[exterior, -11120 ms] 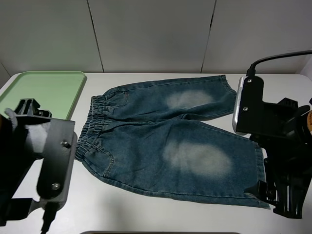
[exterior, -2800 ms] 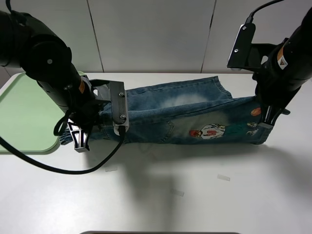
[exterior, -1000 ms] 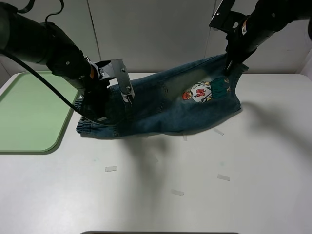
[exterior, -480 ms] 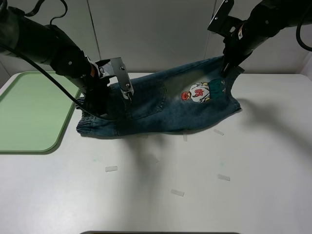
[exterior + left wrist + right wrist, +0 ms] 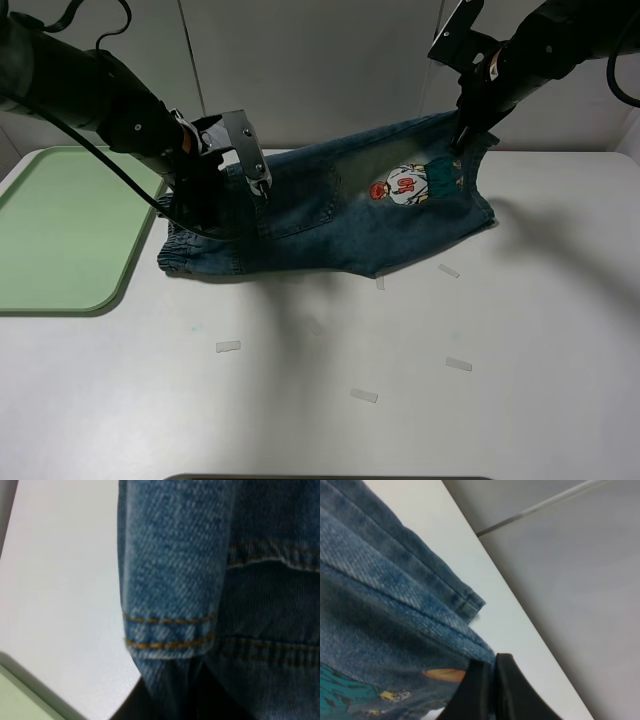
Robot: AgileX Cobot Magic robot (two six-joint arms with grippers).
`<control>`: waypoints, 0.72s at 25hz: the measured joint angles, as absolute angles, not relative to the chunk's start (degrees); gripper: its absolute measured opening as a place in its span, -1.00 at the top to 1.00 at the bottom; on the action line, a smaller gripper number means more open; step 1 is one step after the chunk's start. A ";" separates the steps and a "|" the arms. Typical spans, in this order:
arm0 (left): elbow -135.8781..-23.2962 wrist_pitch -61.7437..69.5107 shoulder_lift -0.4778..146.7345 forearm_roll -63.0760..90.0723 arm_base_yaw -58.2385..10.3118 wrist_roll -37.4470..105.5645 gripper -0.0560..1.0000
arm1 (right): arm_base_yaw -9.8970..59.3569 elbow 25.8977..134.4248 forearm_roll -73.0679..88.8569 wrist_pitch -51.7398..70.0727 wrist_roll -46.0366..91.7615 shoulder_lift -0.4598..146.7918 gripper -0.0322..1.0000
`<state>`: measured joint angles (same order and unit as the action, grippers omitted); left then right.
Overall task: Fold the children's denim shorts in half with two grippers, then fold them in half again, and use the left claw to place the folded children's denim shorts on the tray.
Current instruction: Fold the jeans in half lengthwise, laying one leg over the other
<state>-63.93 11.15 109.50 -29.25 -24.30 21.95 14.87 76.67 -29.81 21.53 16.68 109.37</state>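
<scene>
So the children's denim shorts (image 5: 330,215) look doubled over lengthways, cartoon patch facing out. The top edge is held up and the waistband sags onto the table (image 5: 420,430). The left gripper (image 5: 172,702) seems pinched on the waist end, and the right gripper (image 5: 492,680) is clamped tight on the leg hem. I'd say the second fold and the drop onto the tray (image 5: 60,220) are both left to do. A few little white scraps (image 5: 228,347) lie on the table, well away from the tray, so probably harmless.
</scene>
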 joint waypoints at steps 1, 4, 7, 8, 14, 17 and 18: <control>-63.93 11.15 109.50 -29.25 -24.30 21.95 0.81 | 14.87 76.67 -29.82 21.24 16.68 109.37 1.00; -63.93 11.15 109.50 -29.25 -24.28 21.95 0.81 | 14.87 76.67 -29.92 21.12 16.68 109.44 1.00; -63.93 11.07 109.50 -29.26 -24.28 21.95 0.81 | 14.87 76.67 -30.03 21.07 16.68 109.44 1.00; -63.93 10.87 109.50 -29.26 -24.24 21.95 0.81 | 14.87 76.67 -30.05 21.07 16.68 109.44 1.00; -63.88 12.26 109.50 -29.54 -24.05 21.89 0.39 | 14.19 76.78 -31.65 20.12 16.46 109.44 0.54; -63.75 12.65 109.50 -29.72 -23.50 19.70 -0.48 | 13.52 76.86 -32.63 20.18 15.05 109.44 -0.18; -63.75 12.22 109.50 -29.72 -23.52 18.75 -0.65 | 13.52 76.86 -32.81 19.96 14.68 109.44 -0.27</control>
